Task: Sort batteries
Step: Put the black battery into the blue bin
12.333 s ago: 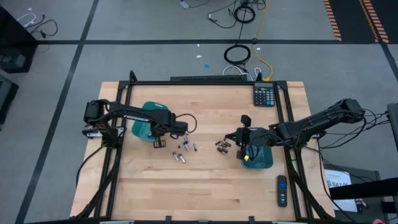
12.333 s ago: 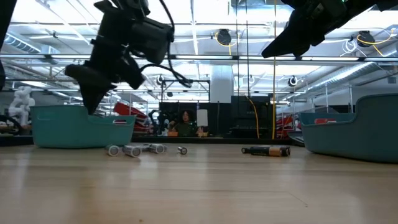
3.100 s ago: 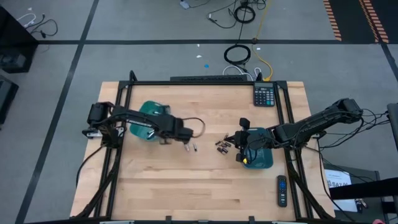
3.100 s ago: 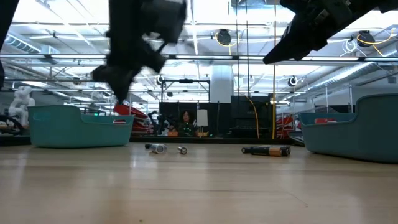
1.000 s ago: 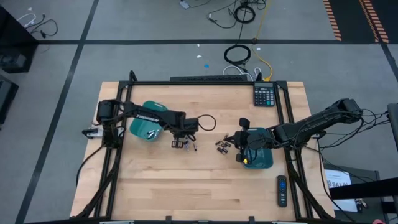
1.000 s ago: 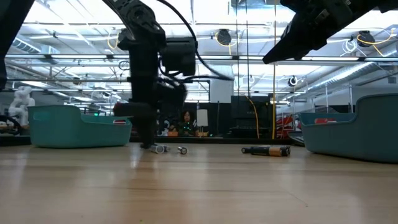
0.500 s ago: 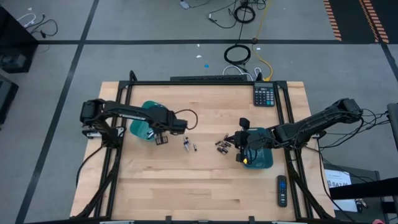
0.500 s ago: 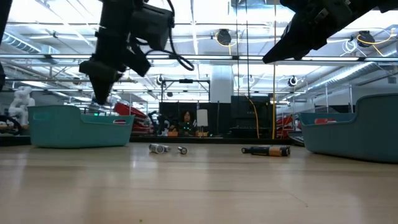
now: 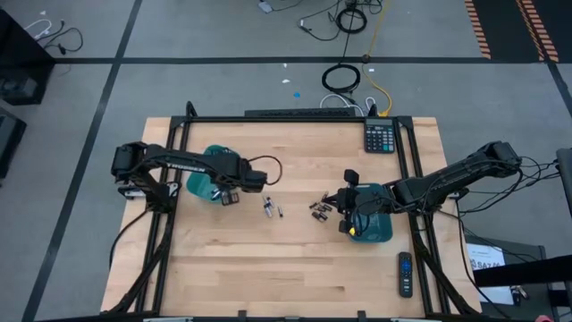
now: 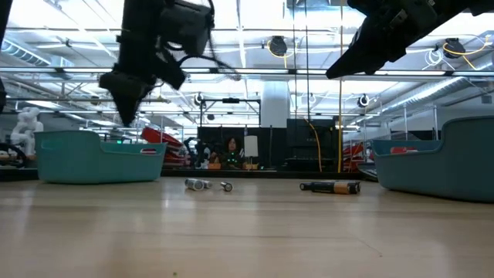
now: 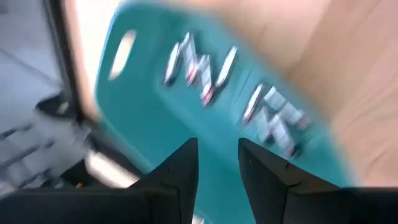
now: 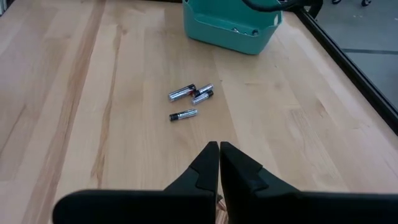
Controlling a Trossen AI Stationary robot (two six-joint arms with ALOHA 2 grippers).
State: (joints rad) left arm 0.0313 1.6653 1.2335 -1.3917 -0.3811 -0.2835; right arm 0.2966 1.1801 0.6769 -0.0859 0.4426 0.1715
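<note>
My left gripper [image 9: 230, 198] [image 10: 127, 117] hangs open over the near-right edge of the left teal tray [image 9: 202, 184] [image 10: 100, 158]. In the left wrist view the open fingers [image 11: 217, 165] frame the tray floor, where several silvery batteries [image 11: 205, 68] lie. A few silvery batteries [image 9: 272, 208] [image 12: 186, 99] lie loose on the table mid-left. Dark coppery batteries [image 9: 319, 209] [image 10: 332, 186] lie next to my right gripper [image 9: 342, 211] [image 12: 219, 155]. It is shut and hovers by the right teal tray [image 9: 377, 231] [image 10: 448, 162].
A black calculator [image 9: 380, 136] sits at the far right corner and a black remote [image 9: 405, 273] near the right front. Black frame rails [image 9: 170, 224] run along both table sides. Bare wood spreads across the near half. A person [image 10: 230, 150] is far back in the room.
My left gripper has risen from the loose silvery batteries on the table and swung toward the table's left. It now stands above the left teal tray. The right arm has kept still.
</note>
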